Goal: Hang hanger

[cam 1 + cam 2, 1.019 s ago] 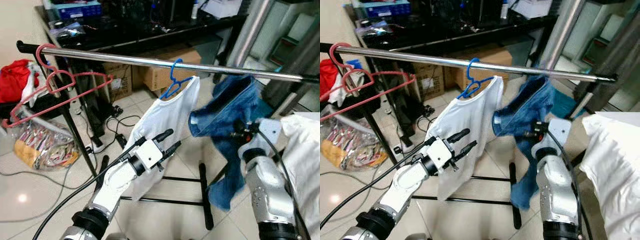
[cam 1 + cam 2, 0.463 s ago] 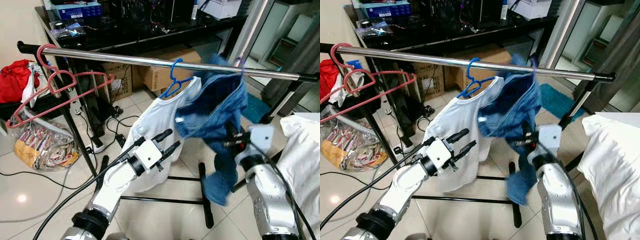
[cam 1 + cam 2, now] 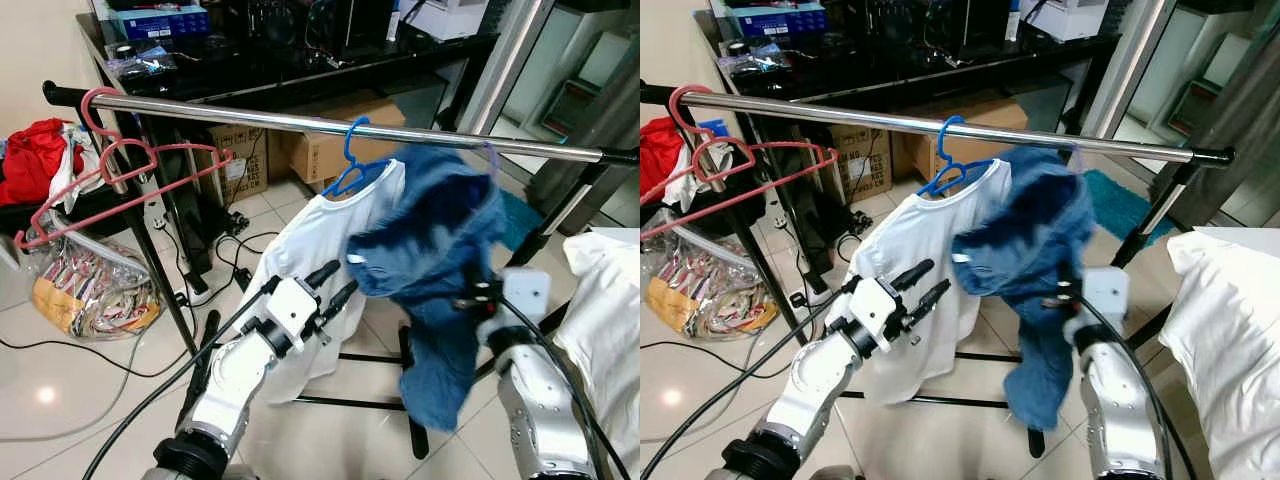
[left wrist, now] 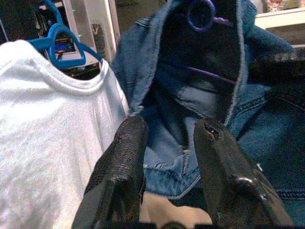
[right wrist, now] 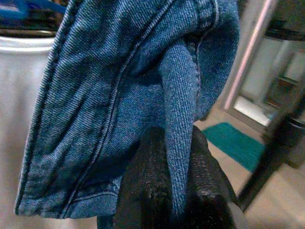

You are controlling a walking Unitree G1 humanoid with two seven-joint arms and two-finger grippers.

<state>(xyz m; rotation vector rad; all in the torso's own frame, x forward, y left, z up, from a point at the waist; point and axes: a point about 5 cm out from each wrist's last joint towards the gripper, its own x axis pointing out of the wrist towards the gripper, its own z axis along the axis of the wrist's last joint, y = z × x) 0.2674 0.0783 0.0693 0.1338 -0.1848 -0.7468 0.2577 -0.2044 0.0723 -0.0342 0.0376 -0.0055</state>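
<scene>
A steel rail (image 3: 250, 118) runs across at chest height. A blue hanger (image 3: 349, 166) on it carries a white T-shirt (image 3: 300, 240). Just right of the shirt, a blue denim garment (image 3: 440, 240) on a purple hanger (image 4: 200, 27) is held up to the rail. I cannot tell whether its hook is over the bar. My right gripper (image 5: 176, 143) is shut on a fold of the denim, and its wrist (image 3: 520, 295) shows below the cloth. My left gripper (image 3: 343, 276) is open in front of the T-shirt's lower half, holding nothing.
A pink hanger hangs at the rail's left end. Behind the rack are a black desk (image 3: 300, 60) and cardboard boxes (image 3: 320, 150). Cables, a bag (image 3: 90, 290) and red clothes (image 3: 30, 160) lie at the left. White bedding (image 3: 610, 300) is at the right, and the rack's base bars (image 3: 405, 350) are on the floor.
My right gripper has carried the denim left along the rail, up against the white T-shirt, and it now hangs a little lower. The left gripper has barely moved.
</scene>
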